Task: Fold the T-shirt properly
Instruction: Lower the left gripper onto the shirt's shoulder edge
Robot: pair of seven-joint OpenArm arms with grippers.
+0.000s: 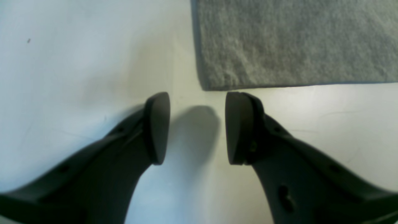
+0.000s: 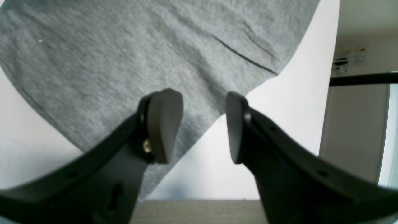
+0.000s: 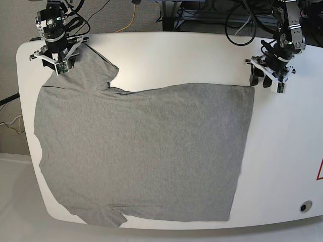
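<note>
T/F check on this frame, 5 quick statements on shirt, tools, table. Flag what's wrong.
1. The T-shirt lies spread flat on the table. True.
2. The left tool is shut on the shirt's corner. False: its jaws stand apart over bare table, just short of the corner, holding nothing.
3. The right tool is open above a sleeve. True: one finger is over grey cloth, the other over white table.
4. The shirt is already folded in half. False: both sleeves and the full body lie open in the base view.
5. The shirt has a large print. False: it is plain grey.
</note>
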